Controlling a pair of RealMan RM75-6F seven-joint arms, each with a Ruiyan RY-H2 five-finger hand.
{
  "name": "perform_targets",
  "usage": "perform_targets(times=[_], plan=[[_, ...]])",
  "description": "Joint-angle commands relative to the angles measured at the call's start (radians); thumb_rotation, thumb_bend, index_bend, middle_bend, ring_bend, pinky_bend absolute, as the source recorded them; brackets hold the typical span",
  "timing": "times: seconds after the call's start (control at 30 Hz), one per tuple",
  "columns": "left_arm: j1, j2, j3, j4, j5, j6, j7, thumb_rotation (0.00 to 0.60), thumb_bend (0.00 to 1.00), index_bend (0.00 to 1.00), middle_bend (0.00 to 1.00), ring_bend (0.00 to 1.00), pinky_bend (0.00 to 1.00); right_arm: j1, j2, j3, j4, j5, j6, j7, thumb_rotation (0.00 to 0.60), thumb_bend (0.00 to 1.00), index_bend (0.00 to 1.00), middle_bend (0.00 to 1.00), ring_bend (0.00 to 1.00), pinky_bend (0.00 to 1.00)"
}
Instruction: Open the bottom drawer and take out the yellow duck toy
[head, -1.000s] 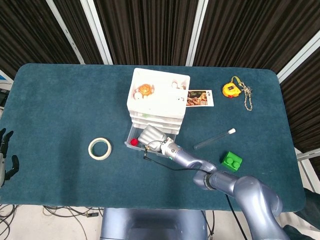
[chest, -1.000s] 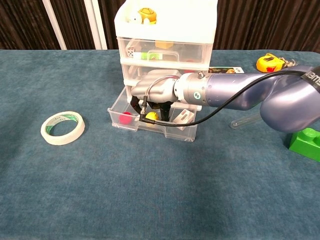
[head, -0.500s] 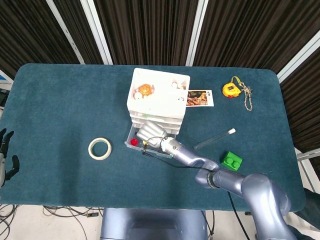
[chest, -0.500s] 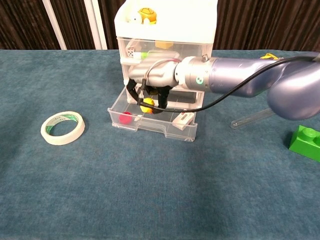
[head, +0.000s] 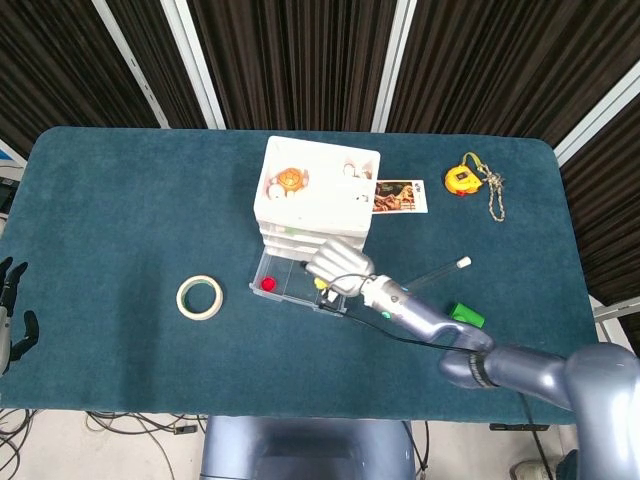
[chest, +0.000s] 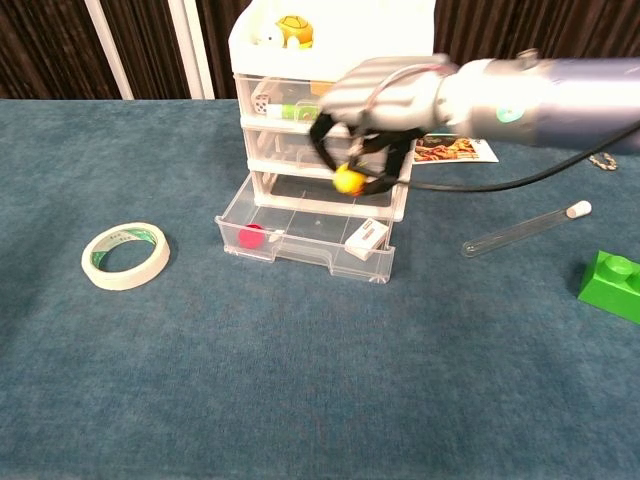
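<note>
The bottom drawer (chest: 300, 245) stands pulled out holding a red ball (chest: 252, 236) and a white block (chest: 366, 239), while the right hand (chest: 385, 95) pinches the yellow duck toy (chest: 348, 180) above it, with bare counter (chest: 300, 380) in front.

A robot's right hand (chest: 375, 95) pinches a small yellow duck toy (chest: 348, 180) above the pulled-out bottom drawer (chest: 300, 248) of a white drawer unit (chest: 330, 40). A tape roll (chest: 125, 255) lies on the blue desk (chest: 300, 380) at left.
</note>
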Motion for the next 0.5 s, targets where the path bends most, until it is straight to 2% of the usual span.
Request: perform_targets(times=[0.03,0.2,0.5], plan=[[0.001,0.0,0.0,0.0,0.0,0.001,0.0,0.6,0.61,0.06,0.0,0.0,0.0,-0.044,0.058,-0.012,-0.032,0.011,0.034,0.004,0.6,0.31,0.57,1.0,0.99,1.0],[0.001,-0.001,0.0,0.0,0.001,0.002,-0.001,0.6,0.61,0.06,0.0,0.0,0.0,-0.082,0.091,-0.045,-0.021,0.027,0.015,0.006,0.6,0.31,0.57,1.0,0.99,1.0],[0.003,-0.002,0.0,0.002,0.005,0.008,-0.001,0.6,0.61,0.06,0.0,0.0,0.0,-0.133,0.05,-0.1,0.055,0.02,-0.009,0.019,0.6,0.31,0.57,1.0,0.99,1.0]])
